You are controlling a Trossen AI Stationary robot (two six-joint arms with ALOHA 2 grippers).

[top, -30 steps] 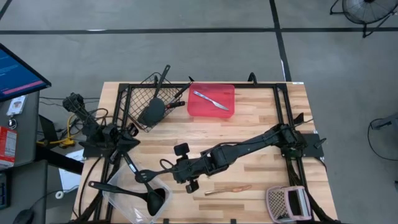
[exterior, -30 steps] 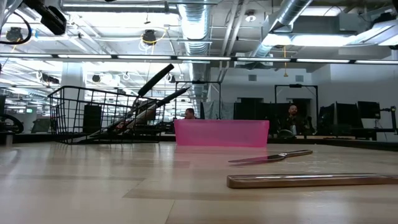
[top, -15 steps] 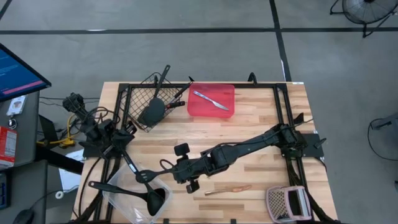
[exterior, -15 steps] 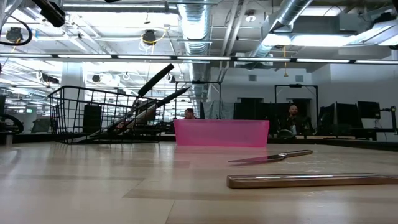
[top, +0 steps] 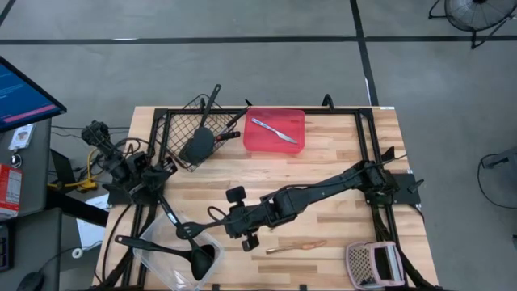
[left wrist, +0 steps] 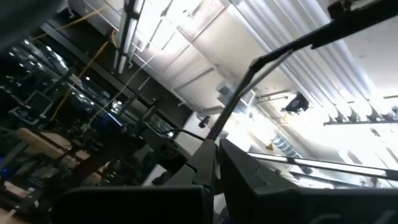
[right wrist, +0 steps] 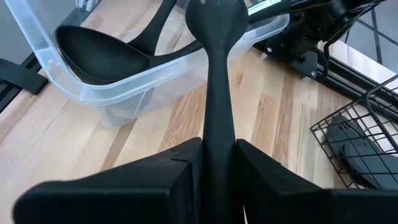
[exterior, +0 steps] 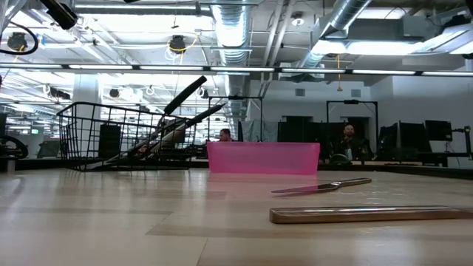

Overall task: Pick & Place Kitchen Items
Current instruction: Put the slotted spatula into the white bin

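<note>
My right gripper reaches in from the table's right and is shut on a black utensil, whose forked head is over the rim of the clear tub. The tub, at the near left corner, holds a black ladle. Another black handle slants out of it toward my left arm. My left gripper is at the table's left edge, shut and empty, tipped up toward the ceiling. A tan stick lies flat on the table near the front edge. My right gripper pinches the black utensil's handle between its two fingers. The handle runs on forward along the fingers, which slant down from the table's right. The handle is clear of the table, with its head over the tub's rim; whether the head touches the tub, I cannot tell.
A black wire basket with black spatulas stands at the far left. Beside it a red tray holds a silver knife. A pinkish mesh item sits at the near right corner. In the low view a slim silver piece lies behind the stick.
My left gripper has drawn back from the tub toward the table's left and far edges and has risen a little. My right gripper and its utensil have kept still.
</note>
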